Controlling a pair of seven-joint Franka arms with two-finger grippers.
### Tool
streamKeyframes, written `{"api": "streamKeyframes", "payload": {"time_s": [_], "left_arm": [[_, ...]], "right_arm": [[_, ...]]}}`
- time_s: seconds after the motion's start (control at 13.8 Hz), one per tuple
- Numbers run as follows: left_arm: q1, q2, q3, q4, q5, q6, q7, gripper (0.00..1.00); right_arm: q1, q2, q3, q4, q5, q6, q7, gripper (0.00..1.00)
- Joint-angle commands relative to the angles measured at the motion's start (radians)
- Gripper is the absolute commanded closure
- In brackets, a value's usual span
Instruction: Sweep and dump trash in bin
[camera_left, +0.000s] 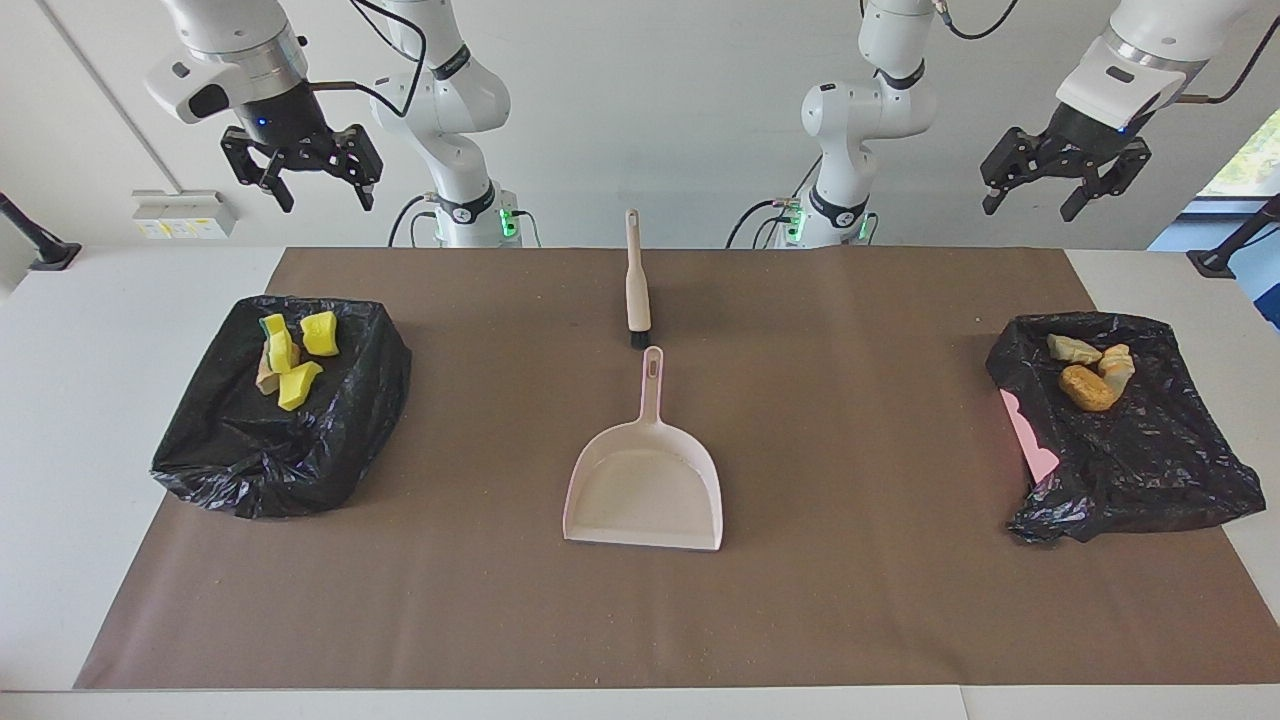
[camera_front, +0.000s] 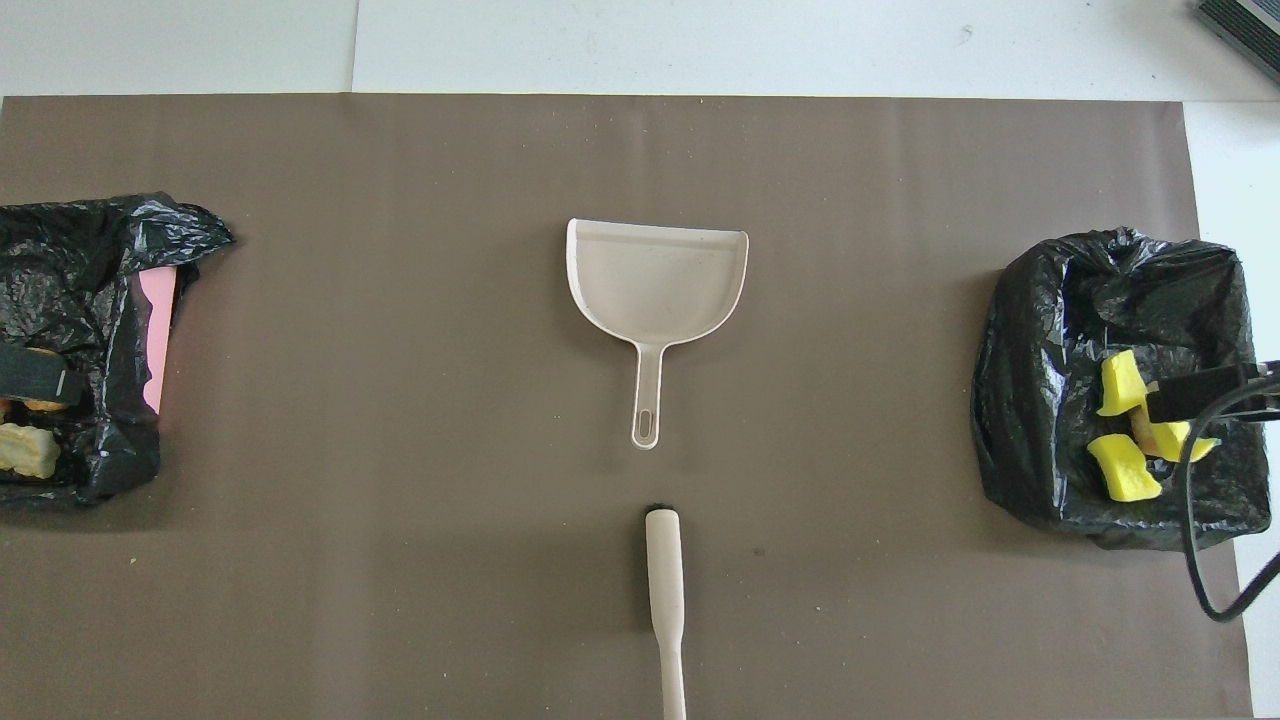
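Robotics lab, two white arms (camera_left: 450, 110) mounted at a white table's (camera_left: 60, 420) edge, brown mat (camera_left: 850, 450), bare white wall (camera_left: 650, 100)

Trash (camera_left: 292, 358) in both end bins (camera_left: 230, 470); dustpan (camera_left: 645, 490) mid-table, brush (camera_left: 637, 285) nearer the robots.

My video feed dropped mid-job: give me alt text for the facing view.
All trash sits in two black-lined bins: yellow sponge pieces in the bin at the right arm's end, bread pieces in the bin at the left arm's. The dustpan and brush lie mid-table; right gripper and left gripper hang open, empty.
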Motion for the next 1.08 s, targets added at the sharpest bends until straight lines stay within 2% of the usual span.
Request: {"api": "streamKeyframes", "payload": {"time_s": [0.0,1.01], "left_arm": [[0.013,-0.032,-0.010,-0.041,0.017,0.018,0.005,0.00],[0.011,-0.032,-0.012,-0.040,0.044,0.018,-0.001,0.00]], "right_arm": [[-0.002,-0.010,-0.003,-0.011,0.000,-0.011,-0.020,0.00],[-0.002,-0.010,-0.003,-0.011,0.000,-0.011,-0.020,0.00]]}}
